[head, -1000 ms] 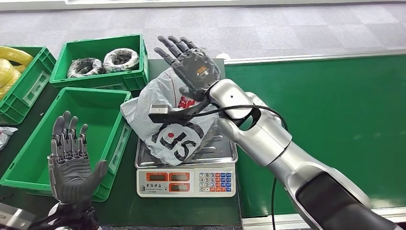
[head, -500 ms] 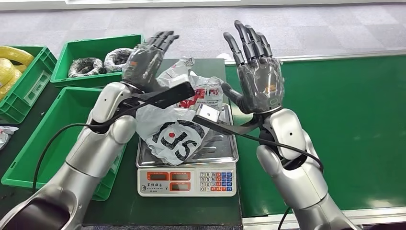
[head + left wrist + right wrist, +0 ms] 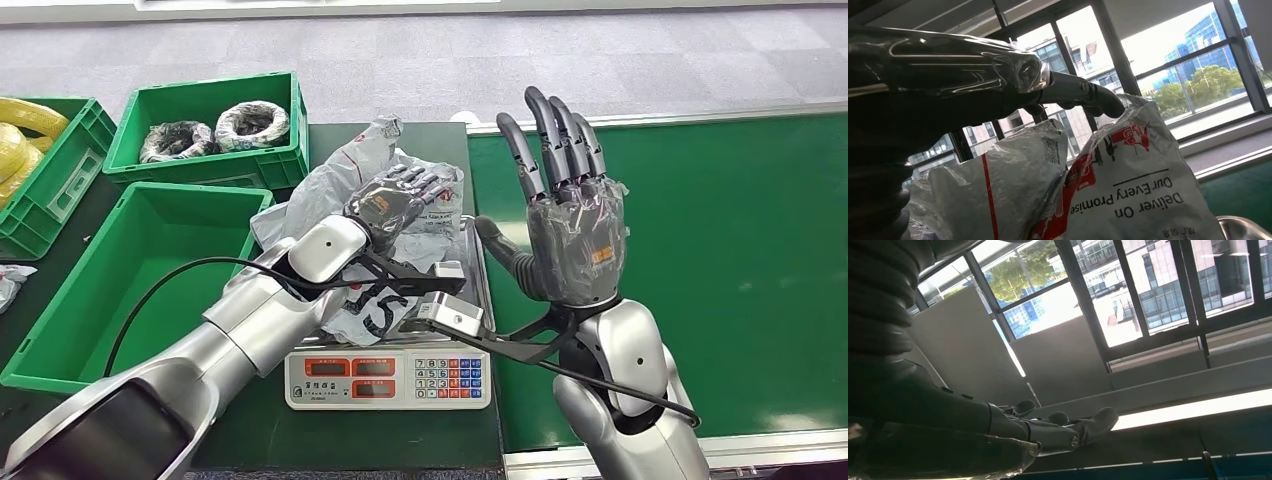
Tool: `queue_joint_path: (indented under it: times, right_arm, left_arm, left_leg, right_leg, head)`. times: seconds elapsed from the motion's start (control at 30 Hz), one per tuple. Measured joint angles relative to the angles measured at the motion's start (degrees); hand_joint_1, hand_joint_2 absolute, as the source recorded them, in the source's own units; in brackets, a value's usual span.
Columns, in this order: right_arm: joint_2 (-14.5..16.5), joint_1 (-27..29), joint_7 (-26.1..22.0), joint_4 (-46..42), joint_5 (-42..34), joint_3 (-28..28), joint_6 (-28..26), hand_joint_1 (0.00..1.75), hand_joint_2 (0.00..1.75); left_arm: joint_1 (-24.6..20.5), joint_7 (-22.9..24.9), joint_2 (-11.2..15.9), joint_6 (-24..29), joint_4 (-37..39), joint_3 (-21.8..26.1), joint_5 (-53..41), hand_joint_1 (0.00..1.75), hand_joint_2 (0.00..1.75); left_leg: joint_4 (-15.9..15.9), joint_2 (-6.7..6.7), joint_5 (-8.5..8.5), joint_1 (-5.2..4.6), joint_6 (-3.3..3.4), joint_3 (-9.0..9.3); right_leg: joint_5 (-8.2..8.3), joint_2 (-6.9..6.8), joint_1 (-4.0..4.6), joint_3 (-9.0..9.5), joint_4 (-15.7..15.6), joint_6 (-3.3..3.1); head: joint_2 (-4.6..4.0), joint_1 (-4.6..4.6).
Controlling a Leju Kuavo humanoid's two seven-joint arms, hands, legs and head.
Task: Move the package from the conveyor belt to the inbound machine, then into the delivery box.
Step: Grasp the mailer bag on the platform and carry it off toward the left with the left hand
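The package (image 3: 372, 235) is a grey plastic courier bag with red and black printing, lying crumpled on the steel pan of the weighing scale (image 3: 390, 375), which serves here as the inbound machine. The left hand (image 3: 392, 200) lies on top of the bag, fingers reaching forward over its upper folds. Whether it has closed on the film or merely rests there, I cannot tell; the left wrist view shows a fingertip at the bag's puckered top edge, with no clear pinch.

The right hand (image 3: 572, 225) is raised upright beside the scale, palm facing the bag, fingers fairly close together and holding nothing, apart from the package.

By its look the bag is light and soft: thin film, loosely filled, creased into ridges that will collapse under the fingers. The surface is glossy, so it is probably slippery, and a flat press from above would likely slide off. The better hold seems to be the bunched ridge directly under the left hand's fingers, gathered with the thumb from the side. Nothing suggests fragile contents.

The empty green crate (image 3: 150, 270) sits just outside the left forearm, a short carry away.
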Motion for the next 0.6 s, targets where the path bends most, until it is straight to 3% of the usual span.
queue_joint_path:
  times: [0.37,0.4,0.53,0.6]
  right_arm:
    - [-0.7,2.97,0.22,-2.37,2.02,0.66,-3.03,0.0,1.75]
    - [-0.73,3.21,0.44,-2.56,2.33,0.72,-3.18,0.0,1.75]
    - [-0.74,3.98,0.87,-3.14,3.23,0.91,-3.37,0.0,1.75]
    - [-0.73,4.26,0.87,-3.32,3.51,1.01,-3.56,0.0,1.75]
  left_arm:
    - [-0.36,-0.6,0.03,0.68,5.26,-5.54,-4.21,0.01,1.75]
    - [-0.37,-0.74,0.04,0.9,5.63,-5.84,-4.2,0.1,1.75]
    - [-0.52,-1.15,0.03,1.11,6.48,-6.6,-4.13,1.36,1.75]
    - [-0.56,-1.22,0.02,1.26,6.73,-6.79,-4.01,1.4,1.75]
  left_leg:
    - [0.0,0.0,-0.01,0.0,0.0,-0.03]
    - [0.0,0.0,-0.01,0.0,0.0,-0.02]
    - [-0.01,0.0,-0.01,0.0,0.0,-0.01]
    - [-0.01,0.0,0.0,0.0,0.0,0.0]
  right_leg:
    - [0.0,0.0,-0.01,-0.01,0.0,0.0]
    - [0.0,0.0,0.0,0.0,0.0,0.0]
    - [0.0,0.0,0.0,0.01,0.0,0.0]
    - [0.0,0.0,0.0,0.02,0.01,0.0]
  head:
    - [-0.01,0.0]
    - [-0.01,0.01]
    - [0.0,-0.01]
    - [0.0,-0.01]
